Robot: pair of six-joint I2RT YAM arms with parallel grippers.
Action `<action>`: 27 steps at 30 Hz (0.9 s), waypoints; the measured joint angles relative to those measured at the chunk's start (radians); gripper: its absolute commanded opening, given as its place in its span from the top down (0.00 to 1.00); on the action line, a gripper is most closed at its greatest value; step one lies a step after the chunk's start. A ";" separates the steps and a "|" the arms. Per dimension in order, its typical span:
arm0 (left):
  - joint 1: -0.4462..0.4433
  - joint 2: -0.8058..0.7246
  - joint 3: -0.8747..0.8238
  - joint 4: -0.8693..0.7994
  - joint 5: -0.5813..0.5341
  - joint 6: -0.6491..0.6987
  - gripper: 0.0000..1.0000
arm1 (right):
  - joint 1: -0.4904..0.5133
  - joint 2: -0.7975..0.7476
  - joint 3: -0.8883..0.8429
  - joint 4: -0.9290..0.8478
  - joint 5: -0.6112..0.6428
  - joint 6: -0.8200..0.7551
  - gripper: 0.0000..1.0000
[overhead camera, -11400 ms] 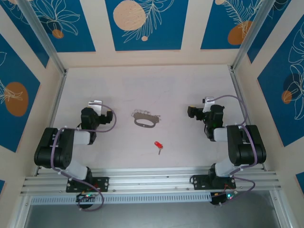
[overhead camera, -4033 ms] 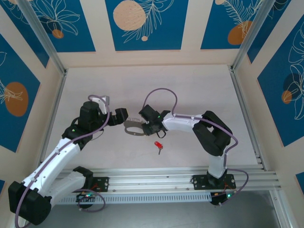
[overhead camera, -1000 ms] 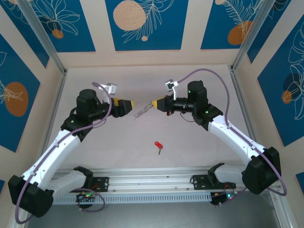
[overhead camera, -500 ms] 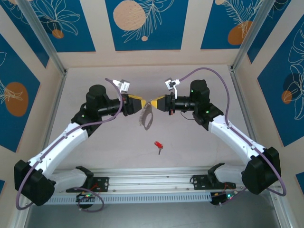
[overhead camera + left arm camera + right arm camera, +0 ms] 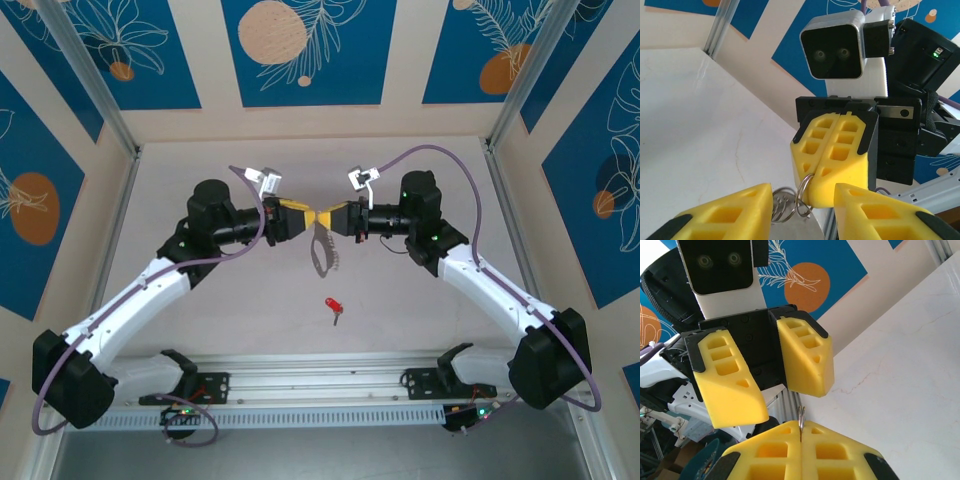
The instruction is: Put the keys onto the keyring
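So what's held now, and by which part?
The keyring, by a small silvery ring on its chain, in the right end effector; left end effector open.

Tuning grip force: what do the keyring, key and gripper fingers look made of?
Keyring: grey metal by its flat grey look; its small rings glint like steel wire. Key: bright red head, likely plastic; blade too small to judge. Right gripper's fingers: matte yellow blocks with moulded pockets, probably plastic, printed or cast unclear.
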 measured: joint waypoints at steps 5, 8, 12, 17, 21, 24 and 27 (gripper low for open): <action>-0.013 0.007 0.000 0.018 0.000 -0.004 0.68 | 0.000 0.000 0.000 0.013 0.000 0.009 1.00; -0.018 0.007 0.000 0.028 0.000 -0.005 0.69 | 0.000 0.000 -0.003 0.020 0.000 0.011 1.00; -0.021 0.007 -0.001 0.035 -0.006 -0.006 0.74 | -0.003 0.000 -0.012 0.028 0.000 0.015 1.00; -0.021 0.007 -0.012 0.053 -0.016 -0.007 0.76 | -0.010 0.000 -0.015 0.040 0.000 0.022 1.00; -0.023 0.007 -0.027 0.058 -0.019 -0.007 0.72 | -0.018 -0.001 -0.027 0.047 0.001 0.034 1.00; -0.025 0.006 -0.037 0.059 -0.023 -0.007 0.66 | -0.023 -0.001 -0.028 0.051 0.001 0.041 1.00; -0.026 0.006 -0.045 0.061 -0.026 -0.013 0.62 | -0.023 -0.001 -0.028 0.054 0.000 0.045 1.00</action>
